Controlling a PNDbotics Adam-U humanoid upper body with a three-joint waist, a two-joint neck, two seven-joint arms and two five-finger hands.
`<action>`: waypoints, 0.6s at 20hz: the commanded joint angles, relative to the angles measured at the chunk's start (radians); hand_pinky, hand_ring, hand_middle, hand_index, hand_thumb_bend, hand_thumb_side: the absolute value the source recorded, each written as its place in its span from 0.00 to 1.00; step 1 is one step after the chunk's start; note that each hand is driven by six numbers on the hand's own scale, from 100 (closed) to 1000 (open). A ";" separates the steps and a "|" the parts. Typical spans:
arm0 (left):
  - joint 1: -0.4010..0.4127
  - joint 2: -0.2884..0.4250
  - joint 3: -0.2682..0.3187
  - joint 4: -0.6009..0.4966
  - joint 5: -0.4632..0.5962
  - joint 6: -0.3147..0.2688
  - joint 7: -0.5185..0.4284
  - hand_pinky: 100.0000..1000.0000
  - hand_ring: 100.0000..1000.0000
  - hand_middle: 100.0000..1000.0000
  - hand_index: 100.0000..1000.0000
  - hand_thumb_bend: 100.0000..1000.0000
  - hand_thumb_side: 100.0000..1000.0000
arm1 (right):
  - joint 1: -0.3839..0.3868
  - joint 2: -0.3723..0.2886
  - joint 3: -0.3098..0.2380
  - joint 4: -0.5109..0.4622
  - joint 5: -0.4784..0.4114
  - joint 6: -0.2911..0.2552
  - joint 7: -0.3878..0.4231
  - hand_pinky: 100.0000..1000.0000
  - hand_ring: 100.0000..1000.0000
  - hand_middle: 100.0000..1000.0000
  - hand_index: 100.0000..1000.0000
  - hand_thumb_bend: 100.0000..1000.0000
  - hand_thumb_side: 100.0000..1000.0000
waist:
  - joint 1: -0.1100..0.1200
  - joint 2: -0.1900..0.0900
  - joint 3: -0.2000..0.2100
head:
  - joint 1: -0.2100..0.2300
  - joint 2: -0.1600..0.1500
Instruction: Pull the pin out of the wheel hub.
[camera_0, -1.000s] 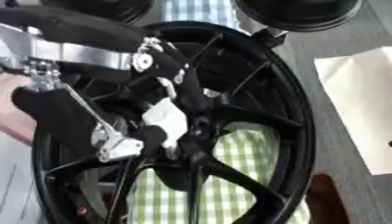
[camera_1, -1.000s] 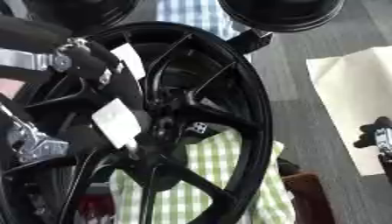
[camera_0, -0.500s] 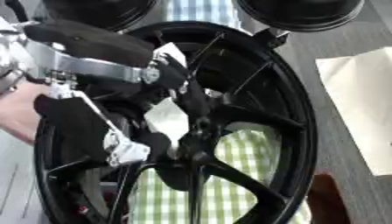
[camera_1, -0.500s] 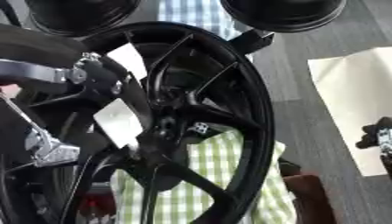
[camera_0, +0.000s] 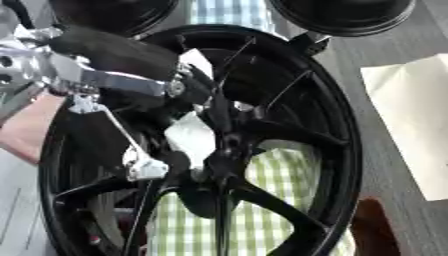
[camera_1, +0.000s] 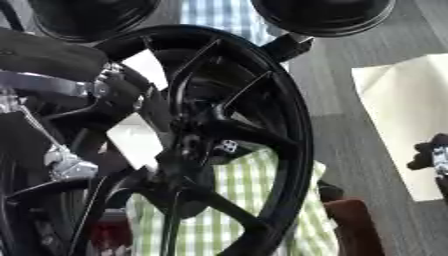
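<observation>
Glossy black metal wheel hub on checked cloth.

One large black spoked wheel fills the middle. Beyond the wheel's far rim sit two round black dishes, and one pale sheet lies to the wheel's right. Under the wheel lies one green checked cloth.

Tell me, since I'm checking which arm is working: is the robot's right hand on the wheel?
No, the right hand sits far off at the right edge over the white sheet, apart from the wheel.
</observation>
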 joint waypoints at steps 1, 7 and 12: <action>-0.016 0.010 0.001 0.013 -0.016 -0.014 -0.001 0.89 0.86 0.81 0.87 0.09 0.18 | 0.000 -0.007 -0.002 -0.013 0.007 0.001 0.000 0.80 0.46 0.40 0.52 0.00 0.68 | -0.007 -0.052 -0.001 | 0.003 -0.010; -0.016 0.001 -0.010 0.056 -0.056 -0.035 -0.001 0.88 0.84 0.80 0.87 0.13 0.15 | 0.000 -0.006 -0.002 -0.013 0.007 0.000 0.001 0.80 0.46 0.40 0.52 0.00 0.68 | -0.008 -0.052 -0.002 | 0.003 -0.011; -0.016 -0.006 -0.017 0.082 -0.074 -0.049 -0.001 0.86 0.81 0.78 0.86 0.14 0.13 | 0.000 -0.004 -0.003 -0.013 0.007 0.001 0.001 0.80 0.46 0.40 0.52 0.00 0.68 | -0.008 -0.051 -0.003 | 0.004 -0.011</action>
